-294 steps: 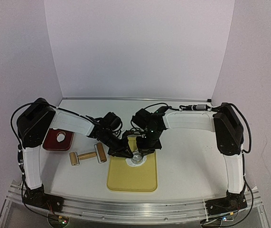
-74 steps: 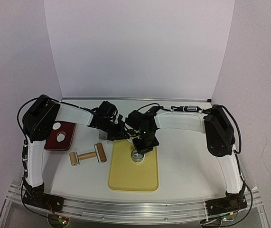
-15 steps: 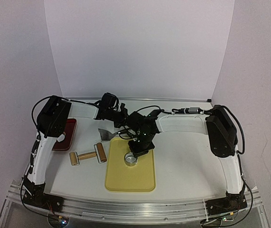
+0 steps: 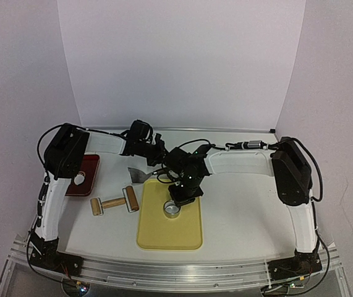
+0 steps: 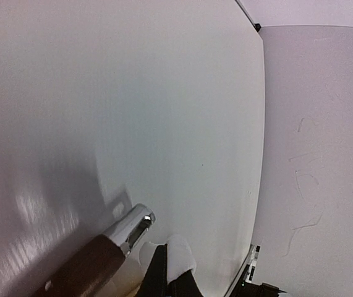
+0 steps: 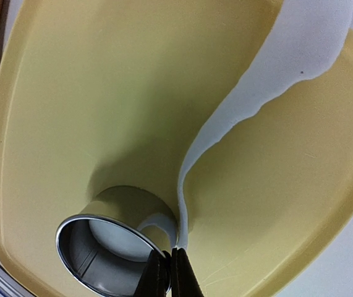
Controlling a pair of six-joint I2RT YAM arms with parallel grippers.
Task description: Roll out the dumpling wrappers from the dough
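In the right wrist view my right gripper [image 6: 170, 253] is shut on the rim of the metal ring cutter, beside the lower end of a long white dough scrap [image 6: 225, 130]. The strip rises from the yellow cutting board [image 6: 71, 93] toward the upper right. The cutter [image 6: 77, 247] has a round white dumpling wrapper [image 6: 111, 238] inside it. My left gripper [image 5: 164, 250] is shut on a white piece of dough [image 5: 177, 260]. From above, the left gripper [image 4: 159, 156] is behind the board [image 4: 170, 232] and the right gripper [image 4: 178, 197] holds the cutter [image 4: 172, 208].
A scraper [image 4: 139, 176] with a metal blade lies left of the board's back corner; its wooden handle [image 5: 96, 260] shows under the left wrist. A wooden rolling pin [image 4: 114, 203] lies farther left. A dark red plate [image 4: 86, 167] at the left edge holds a white disc [image 4: 79, 180].
The white dough sheet that lay round the cutter has been lifted off the board. The left gripper has drawn back behind the board. Hardly anything moved in the last half second.
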